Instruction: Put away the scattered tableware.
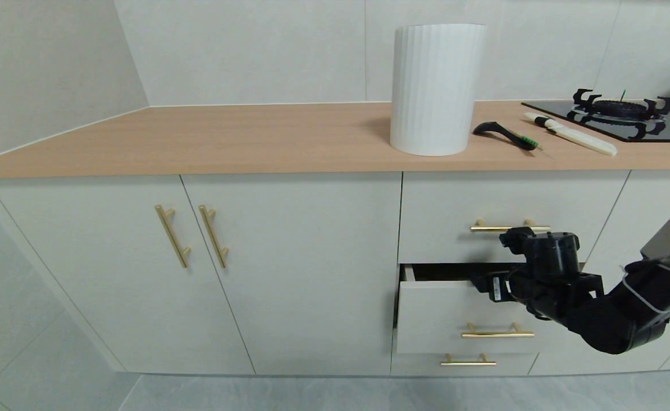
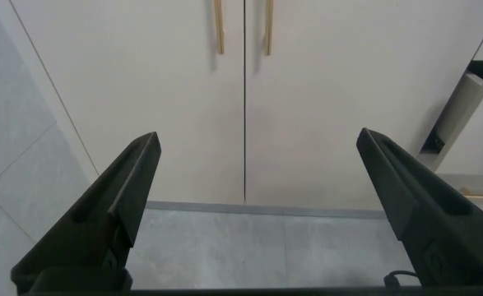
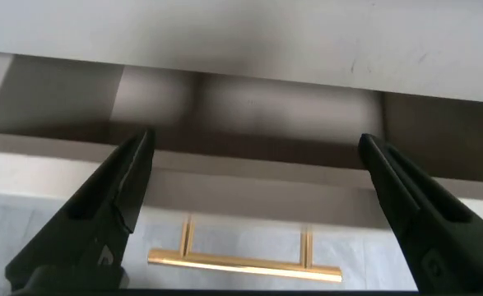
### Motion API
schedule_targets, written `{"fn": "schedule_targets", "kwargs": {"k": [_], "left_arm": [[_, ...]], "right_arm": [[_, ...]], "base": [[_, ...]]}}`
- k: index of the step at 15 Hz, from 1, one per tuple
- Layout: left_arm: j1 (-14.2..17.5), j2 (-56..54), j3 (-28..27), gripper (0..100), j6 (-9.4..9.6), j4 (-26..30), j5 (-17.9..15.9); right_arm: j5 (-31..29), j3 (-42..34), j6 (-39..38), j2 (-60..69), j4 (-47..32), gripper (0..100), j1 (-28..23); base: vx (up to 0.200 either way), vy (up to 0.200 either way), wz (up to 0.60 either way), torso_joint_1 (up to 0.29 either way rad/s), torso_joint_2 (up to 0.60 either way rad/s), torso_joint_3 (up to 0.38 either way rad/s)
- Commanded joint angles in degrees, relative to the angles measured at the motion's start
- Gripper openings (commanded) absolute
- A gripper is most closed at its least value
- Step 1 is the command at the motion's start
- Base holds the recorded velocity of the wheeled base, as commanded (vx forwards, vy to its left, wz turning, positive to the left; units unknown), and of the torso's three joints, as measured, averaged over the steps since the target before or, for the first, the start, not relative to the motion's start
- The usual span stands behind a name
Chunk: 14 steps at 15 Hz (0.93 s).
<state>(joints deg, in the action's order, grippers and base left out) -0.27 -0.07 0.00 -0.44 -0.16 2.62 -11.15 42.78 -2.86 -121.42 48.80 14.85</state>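
R fingers spread wide, nothing betw. them. R gripper sits at the top edge of the pulled-out drawer, above its brass handle, facing the dark gap behind the drawer front. L fingers are likewise wide apart & empty. L gripper hangs low, facing the double doors just above the floor.

Tableware is up on the worktop. A black-handled tool, prob. a peeler but too small to be sure, lies just right of a tall white ribbed canister. A pale knife lies just beside the tool, betw. it & the hob. The drawer is below them, under the closed top drawer.
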Motion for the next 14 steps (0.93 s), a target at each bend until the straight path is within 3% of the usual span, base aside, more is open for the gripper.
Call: {"fn": "schedule_targets", "kwargs": {"k": [1,4,10,14], "left_arm": [[0.0,0.07,0.0,100,0.0,-0.02,0.02],[0.0,0.07,0.0,100,0.0,-0.02,0.02],[0.0,0.07,0.0,100,0.0,-0.02,0.02],[0.0,0.07,0.0,100,0.0,-0.02,0.02]], "right_arm": [[-0.01,-0.15,0.14,-0.49,-0.72,100,0.01],[0.08,-0.5,0.14,1.45,-2.92,100,0.01],[2.63,-0.15,0.4,10.76,-19.53,100,0.09],[2.63,-0.24,1.63,13.22,-25.86,100,0.44]], "base": [[0.0,0.0,0.0,0.0,0.0,0.0],[0.0,0.0,0.0,0.0,0.0,0.0],[0.0,0.0,0.0,0.0,0.0,0.0],[0.0,0.0,0.0,0.0,0.0,0.0]]}}
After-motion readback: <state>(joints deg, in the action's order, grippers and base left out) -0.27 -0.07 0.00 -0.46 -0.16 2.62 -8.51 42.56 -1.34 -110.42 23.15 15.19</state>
